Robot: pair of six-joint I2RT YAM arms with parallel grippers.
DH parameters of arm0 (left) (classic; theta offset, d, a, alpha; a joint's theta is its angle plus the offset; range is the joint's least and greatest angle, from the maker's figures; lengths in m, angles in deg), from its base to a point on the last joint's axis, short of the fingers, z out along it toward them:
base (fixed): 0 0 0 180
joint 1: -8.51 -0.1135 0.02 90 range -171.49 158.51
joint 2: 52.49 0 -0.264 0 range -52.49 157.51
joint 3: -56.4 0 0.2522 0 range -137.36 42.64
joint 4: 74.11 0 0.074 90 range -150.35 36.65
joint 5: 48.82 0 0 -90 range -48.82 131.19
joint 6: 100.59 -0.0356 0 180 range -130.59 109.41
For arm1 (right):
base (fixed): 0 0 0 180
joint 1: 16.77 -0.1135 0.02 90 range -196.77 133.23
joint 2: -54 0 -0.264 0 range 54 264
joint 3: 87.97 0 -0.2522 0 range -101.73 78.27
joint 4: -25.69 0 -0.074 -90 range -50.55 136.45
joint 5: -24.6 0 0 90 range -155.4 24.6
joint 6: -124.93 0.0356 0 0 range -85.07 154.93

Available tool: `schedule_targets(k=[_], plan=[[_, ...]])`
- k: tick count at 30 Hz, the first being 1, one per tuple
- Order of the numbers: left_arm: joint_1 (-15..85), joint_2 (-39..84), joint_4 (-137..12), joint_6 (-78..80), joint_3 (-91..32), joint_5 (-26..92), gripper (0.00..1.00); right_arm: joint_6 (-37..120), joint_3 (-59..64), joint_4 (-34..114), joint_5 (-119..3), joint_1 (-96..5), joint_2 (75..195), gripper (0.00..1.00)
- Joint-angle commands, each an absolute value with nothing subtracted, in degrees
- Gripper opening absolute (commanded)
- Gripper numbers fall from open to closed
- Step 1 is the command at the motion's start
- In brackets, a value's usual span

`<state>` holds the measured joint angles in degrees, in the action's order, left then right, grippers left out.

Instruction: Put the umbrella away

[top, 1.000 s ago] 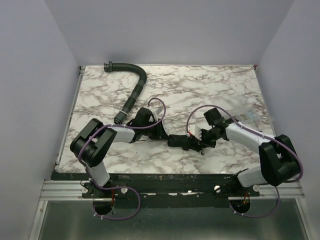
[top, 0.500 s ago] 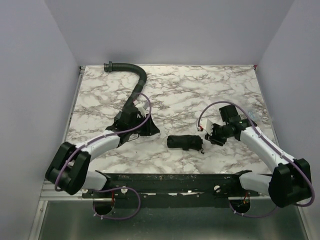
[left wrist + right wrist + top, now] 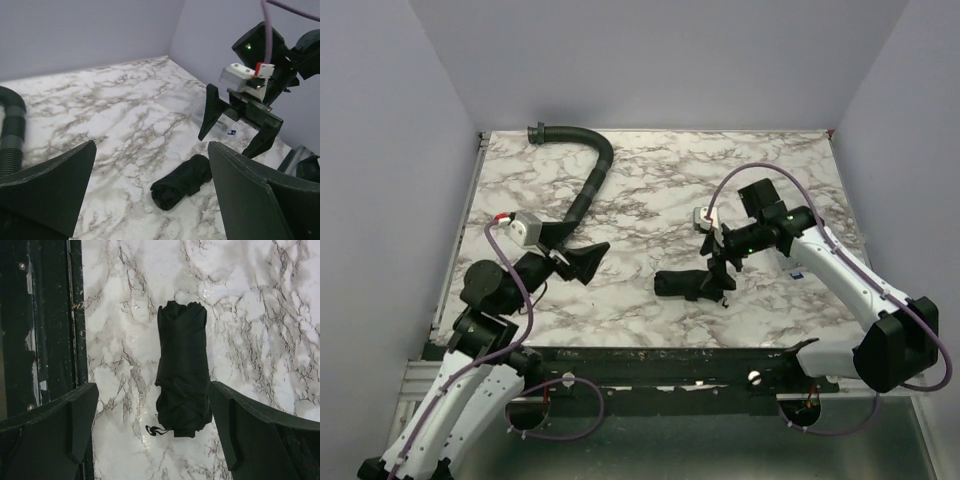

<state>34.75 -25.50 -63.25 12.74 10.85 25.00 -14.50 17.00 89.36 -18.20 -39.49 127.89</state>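
right gripper [image 3: 716, 268] spread wide over folded black fabric umbrella [image 3: 691, 284] lying flat | left gripper [image 3: 582, 262] likewise gaping, holding nothing | you'd descend and clamp — if it needs lifting

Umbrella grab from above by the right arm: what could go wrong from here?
1. The folded umbrella lies loose on the marble table; if the open right gripper closes off-centre, the umbrella may roll or squirt sideways.
2. Its wrist strap trails free and could snag a finger.
3. The open left gripper points toward the same spot, so the arms might crowd each other.
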Motion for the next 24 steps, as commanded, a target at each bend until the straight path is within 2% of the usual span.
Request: schedule_targets(k=[1, 4, 9, 11, 14, 24], plan=[[34.18, -27.92, -43.64, -3.53, 1.87, 27.36, 0.98, -2.83, 16.20, 81.47, -25.51, -43.97, 130.98, 1.00], [34.17, -29.85, -37.90, -10.26, 2.15, 30.60, 0.98, -1.07, 17.45, 78.97, -31.86, -47.55, 132.99, 1.00], [34.19, -36.98, -44.29, -10.26, 13.25, 31.49, 0.98, 0.24, 18.59, 75.73, -41.48, -51.79, 137.19, 1.00], [34.13, -37.84, -43.57, -12.23, 12.68, 31.53, 0.98, 1.78, 18.51, 74.03, -43.55, -52.65, 138.97, 1.00], [34.17, -38.33, -43.31, -12.78, 13.11, 34.64, 0.98, 2.16, 18.65, 72.97, -44.92, -53.86, 141.19, 1.00], [34.15, -39.08, -44.00, -13.47, 13.38, 34.57, 0.98, 2.65, 21.72, 70.63, -48.47, -56.93, 145.80, 1.00]])
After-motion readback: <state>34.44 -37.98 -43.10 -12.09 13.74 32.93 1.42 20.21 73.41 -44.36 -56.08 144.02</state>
